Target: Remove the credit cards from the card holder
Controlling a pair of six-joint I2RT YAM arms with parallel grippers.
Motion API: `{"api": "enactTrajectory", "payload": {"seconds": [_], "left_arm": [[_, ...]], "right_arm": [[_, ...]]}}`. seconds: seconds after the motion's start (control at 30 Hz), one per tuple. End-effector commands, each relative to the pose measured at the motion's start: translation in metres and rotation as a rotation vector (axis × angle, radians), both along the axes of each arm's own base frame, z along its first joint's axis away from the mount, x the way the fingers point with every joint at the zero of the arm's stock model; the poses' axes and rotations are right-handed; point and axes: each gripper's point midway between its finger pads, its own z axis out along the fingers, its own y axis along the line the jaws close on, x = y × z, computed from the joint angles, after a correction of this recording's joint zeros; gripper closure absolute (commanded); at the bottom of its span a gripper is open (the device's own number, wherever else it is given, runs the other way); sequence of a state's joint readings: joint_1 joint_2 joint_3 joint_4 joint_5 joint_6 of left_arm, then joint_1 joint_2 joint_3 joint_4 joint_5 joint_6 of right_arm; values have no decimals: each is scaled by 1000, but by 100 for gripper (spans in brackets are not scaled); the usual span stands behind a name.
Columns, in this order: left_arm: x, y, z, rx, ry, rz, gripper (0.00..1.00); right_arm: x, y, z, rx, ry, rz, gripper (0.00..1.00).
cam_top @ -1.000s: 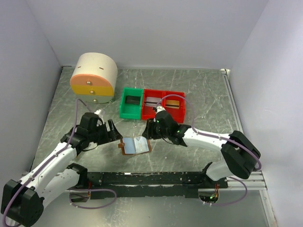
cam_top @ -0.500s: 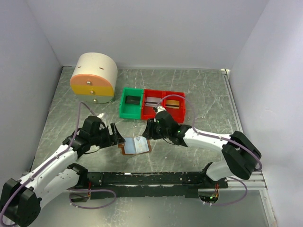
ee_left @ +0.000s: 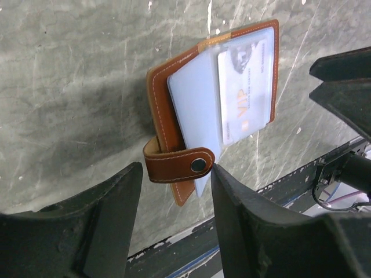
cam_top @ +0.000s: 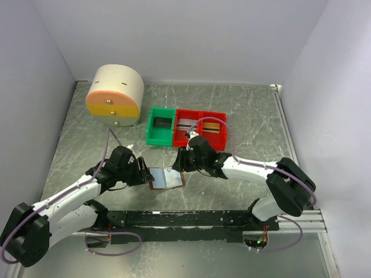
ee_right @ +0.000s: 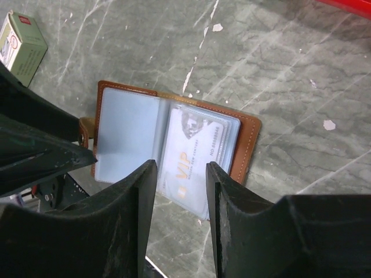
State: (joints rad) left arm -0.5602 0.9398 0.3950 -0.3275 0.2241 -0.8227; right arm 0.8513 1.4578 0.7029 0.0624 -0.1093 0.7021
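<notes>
Only wrist views show VIP card (ee_left: 246, 87); left end effector (ee_left: 175, 174) closing, right end effector (ee_right: 181, 168) released.

From above, the card holder (cam_top: 168, 178) was too small to show its cards, and its tab could not be made out beside the left pincer (cam_top: 144, 174). In the right wrist view, the fingers (ee_right: 124, 220) of the right pincer (ee_right: 181, 168) hid parts of the card holder's near edge. The small words on the card (ee_right: 200, 153) were too blurry to read. The small box (ee_right: 22, 39) was cut off at the top left corner. What lay in the red bins (cam_top: 200, 114) was too small to tell.
</notes>
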Motion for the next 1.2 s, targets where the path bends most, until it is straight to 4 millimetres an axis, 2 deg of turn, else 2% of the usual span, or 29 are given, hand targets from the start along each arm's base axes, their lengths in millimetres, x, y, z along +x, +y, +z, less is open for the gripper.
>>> {"api": "enactTrajectory", "payload": {"seconds": [0.0, 0.17, 0.37, 0.57, 0.77, 1.03, 1.17], "left_arm": [[10, -8, -5, -19, -32, -4, 40], [10, -6, -16, 39, -12, -45, 55], [12, -5, -14, 42, -33, -44, 68], [9, -10, -17, 30, -16, -82, 74], [8, -6, -19, 44, -18, -75, 74], [5, -11, -19, 38, -13, -129, 77], [6, -8, -20, 64, -10, -122, 79]], "right_arm": [[-4, 7, -4, 21, 15, 41, 61], [-7, 8, -5, 22, 21, 62, 62], [-9, 8, -14, -13, 46, 78, 63], [-2, -5, -30, -115, 57, 25, 63], [-3, -11, -39, -158, 72, 26, 62], [-6, 0, -30, -97, 61, 68, 64], [-1, -9, -28, -145, 47, 24, 63]]}}
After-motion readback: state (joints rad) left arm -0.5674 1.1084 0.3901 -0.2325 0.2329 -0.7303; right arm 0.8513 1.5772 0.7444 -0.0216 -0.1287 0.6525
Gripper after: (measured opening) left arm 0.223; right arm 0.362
